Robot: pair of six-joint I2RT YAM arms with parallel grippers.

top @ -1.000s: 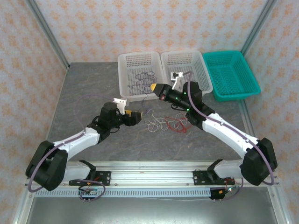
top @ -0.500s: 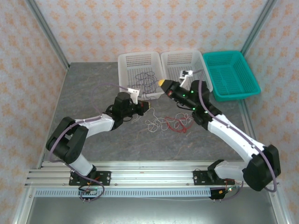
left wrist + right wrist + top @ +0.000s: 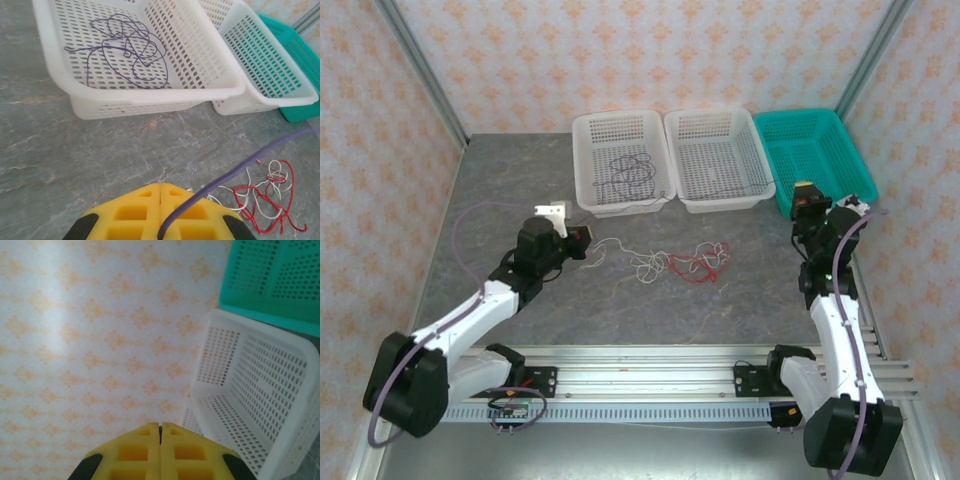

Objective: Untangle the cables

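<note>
Jaws, left: you see them clenched in the wrist view; from above, the purple cable (image 3: 646, 264) leads to their tip.
Jaws, right: clenched, empty, facing the wall (image 3: 75, 315).
Purple cable (image 3: 128, 52): partly inside the left white basket (image 3: 150, 95).
Red cable (image 3: 700, 262): on your bench (image 3: 520, 180), tangled with the white.

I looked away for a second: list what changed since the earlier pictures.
The right gripper withdrew from the left white basket to the right, beside the teal basket, shut throughout. The left gripper closed and drew back left; the purple cable now stretches toward it. Baskets and red cable stayed put.
</note>
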